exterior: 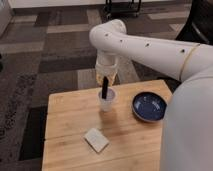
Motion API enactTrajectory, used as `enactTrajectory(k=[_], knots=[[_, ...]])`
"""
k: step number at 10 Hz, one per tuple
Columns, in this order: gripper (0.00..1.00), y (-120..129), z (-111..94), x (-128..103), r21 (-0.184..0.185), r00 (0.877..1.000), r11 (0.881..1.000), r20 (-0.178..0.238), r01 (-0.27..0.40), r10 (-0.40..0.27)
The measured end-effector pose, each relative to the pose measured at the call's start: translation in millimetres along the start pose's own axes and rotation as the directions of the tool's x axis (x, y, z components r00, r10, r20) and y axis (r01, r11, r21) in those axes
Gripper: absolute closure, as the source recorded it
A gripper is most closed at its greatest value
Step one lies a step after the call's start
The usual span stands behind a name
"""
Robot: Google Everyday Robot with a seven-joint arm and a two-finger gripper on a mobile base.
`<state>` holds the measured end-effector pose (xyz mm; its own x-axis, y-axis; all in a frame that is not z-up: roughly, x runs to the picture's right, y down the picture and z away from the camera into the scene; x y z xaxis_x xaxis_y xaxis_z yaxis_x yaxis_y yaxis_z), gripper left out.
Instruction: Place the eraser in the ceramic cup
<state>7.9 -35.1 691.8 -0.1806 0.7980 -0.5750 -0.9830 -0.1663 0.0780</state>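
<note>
The white ceramic cup (106,103) stands on the wooden table (70,120), near its far middle. My gripper (105,80) hangs straight down over the cup from the white arm. It is opening around the eraser (104,88), a slim black bar still upright. The eraser's lower end dips just inside the cup's rim, and most of its length stands above the rim.
A dark blue bowl (149,107) sits on the table to the right of the cup. A flat pale block (96,139) lies nearer the front, left of centre. The robot's white body (187,130) covers the table's right side. Patterned carpet surrounds the table.
</note>
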Motion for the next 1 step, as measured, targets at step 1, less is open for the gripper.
enactTrajectory(k=[1], knots=[[0.2,-0.4,0.0,-0.1,0.0,1.0,1.0,0.0,0.0,0.0]])
